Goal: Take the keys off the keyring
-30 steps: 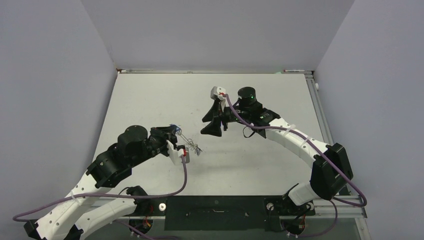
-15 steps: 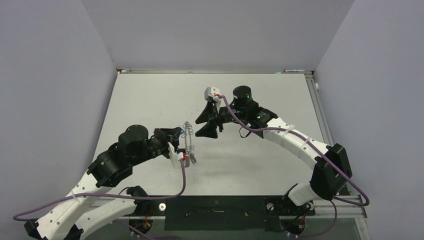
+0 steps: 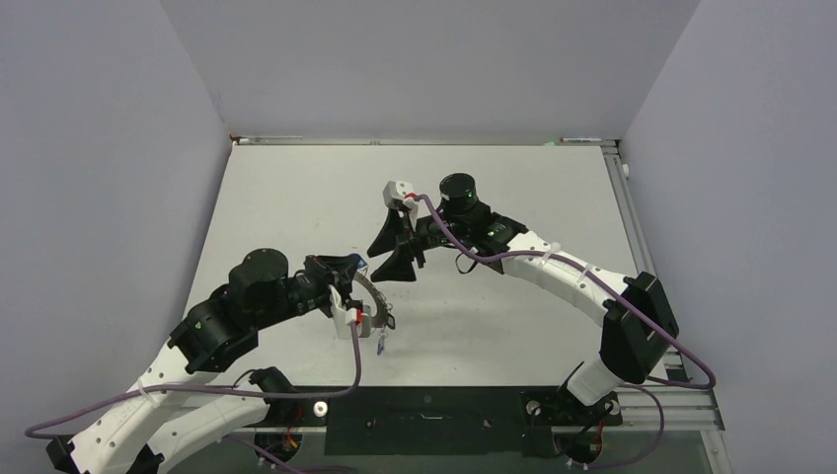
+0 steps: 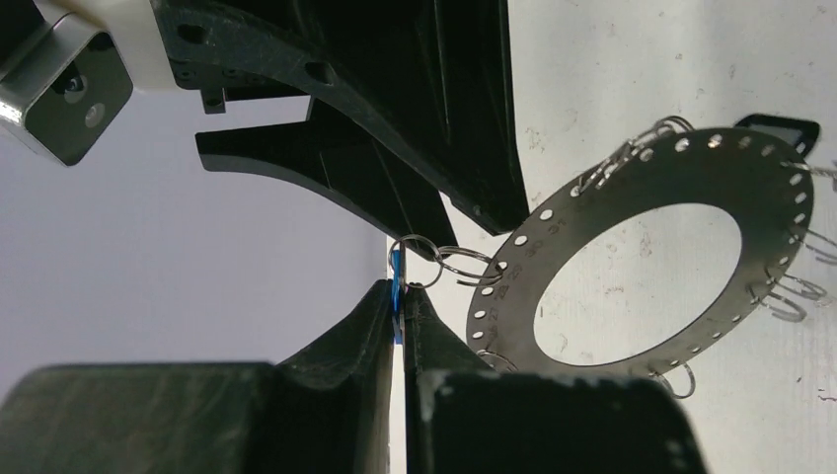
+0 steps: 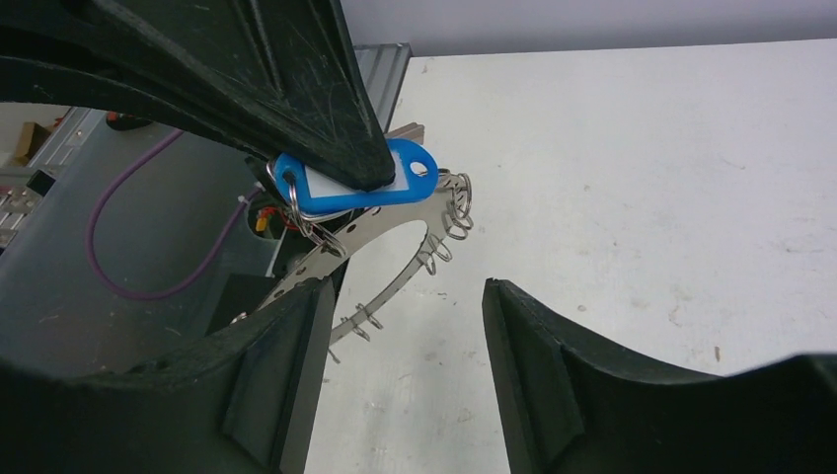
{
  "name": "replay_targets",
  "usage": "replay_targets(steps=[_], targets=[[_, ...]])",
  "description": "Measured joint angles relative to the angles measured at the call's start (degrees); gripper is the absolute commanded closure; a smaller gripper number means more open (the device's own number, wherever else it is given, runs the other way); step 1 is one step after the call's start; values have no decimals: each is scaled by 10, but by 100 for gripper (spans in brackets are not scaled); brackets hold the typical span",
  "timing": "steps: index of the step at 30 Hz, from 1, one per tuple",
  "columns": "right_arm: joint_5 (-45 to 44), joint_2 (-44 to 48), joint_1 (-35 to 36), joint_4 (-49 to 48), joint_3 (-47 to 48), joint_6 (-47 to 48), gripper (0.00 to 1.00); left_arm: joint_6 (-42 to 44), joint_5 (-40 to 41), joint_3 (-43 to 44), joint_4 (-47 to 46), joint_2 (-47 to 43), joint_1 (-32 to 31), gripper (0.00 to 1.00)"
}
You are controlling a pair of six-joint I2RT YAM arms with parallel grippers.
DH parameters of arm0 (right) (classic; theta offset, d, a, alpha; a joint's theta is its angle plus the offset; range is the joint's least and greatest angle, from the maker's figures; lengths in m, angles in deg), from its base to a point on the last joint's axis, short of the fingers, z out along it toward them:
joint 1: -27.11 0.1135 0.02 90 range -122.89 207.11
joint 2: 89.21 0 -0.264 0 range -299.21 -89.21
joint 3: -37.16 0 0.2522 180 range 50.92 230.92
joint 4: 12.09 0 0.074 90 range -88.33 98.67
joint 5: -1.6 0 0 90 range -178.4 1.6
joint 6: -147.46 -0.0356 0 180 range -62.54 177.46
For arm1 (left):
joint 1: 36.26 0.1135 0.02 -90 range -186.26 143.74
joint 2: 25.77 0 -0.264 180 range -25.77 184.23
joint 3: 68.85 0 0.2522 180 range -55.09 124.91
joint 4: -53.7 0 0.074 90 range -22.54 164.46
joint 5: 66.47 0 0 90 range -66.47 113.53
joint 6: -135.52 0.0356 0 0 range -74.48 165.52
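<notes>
- Two end effectors are brought close together above the bench (image 3: pixel 296 197), left of centre; the keyring (image 4: pixel 681 163) is hung between them, off the surface.
- Left end effector (image 4: pixel 400 296) is pinched together on a blue key tag (image 5: pixel 365 188). The tag is linked to the keyring by a small split ring (image 4: pixel 457 265), so the whole assembly is carried by that one pinch.
- Likely reason for the hold: the tag is fixed, the keyring is left dangling, and the link is exposed for the other arm.
- Right end effector (image 5: pixel 405 375) is held apart with nothing between its fingers. It is aimed at the tag/keyring junction, just beside it; contact cannot be confirmed.
- Progress is judged early: this tag is not yet separated.
- Keyring: thin flat grey metal, washer-like and rigid, with a large central hole. A row of small punched holes is run round the rim, with faint stamped marks beside some.
- Split rings: thin wire loops are threaded through several rim holes, and several look empty. A small blue-tinted piece (image 3: pixel 380 343) is hung at the low edge in the top view, too small to identify.
- Tag: glossy blue plastic, rounded oblong, white label insert, eyelet at one end.
- Bench: white, matte, scuffed and speckled.
- Risk, as judged: the wire is springy and small against the fingers. Smooth plastic may be slipped out of the pinch under twist.
</notes>
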Motion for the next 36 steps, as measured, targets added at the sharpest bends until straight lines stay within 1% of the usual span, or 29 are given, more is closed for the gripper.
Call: replay_targets(steps=[6,14,16,20,25,28,34,36], targets=[[16,-5,14,-21,1,-18,45,0,-9,0,0,-7,0,100],[28,-5,22,-31,4,-30,52,0,-11,0,0,-9,0,100],[31,-5,22,-32,4,-30,56,0,-10,0,0,-9,0,100],[33,-5,22,-32,4,-30,67,0,-10,0,0,-9,0,100],[34,-5,22,-32,4,-33,73,0,-10,0,0,-10,0,100],[34,-5,22,-36,4,-45,74,0,-7,-1,0,-11,0,100],[42,-5,22,-79,4,-89,71,0,-1,-4,1,-14,0,100],[46,-5,22,-98,3,-106,73,0,1,-7,0,-16,0,100]])
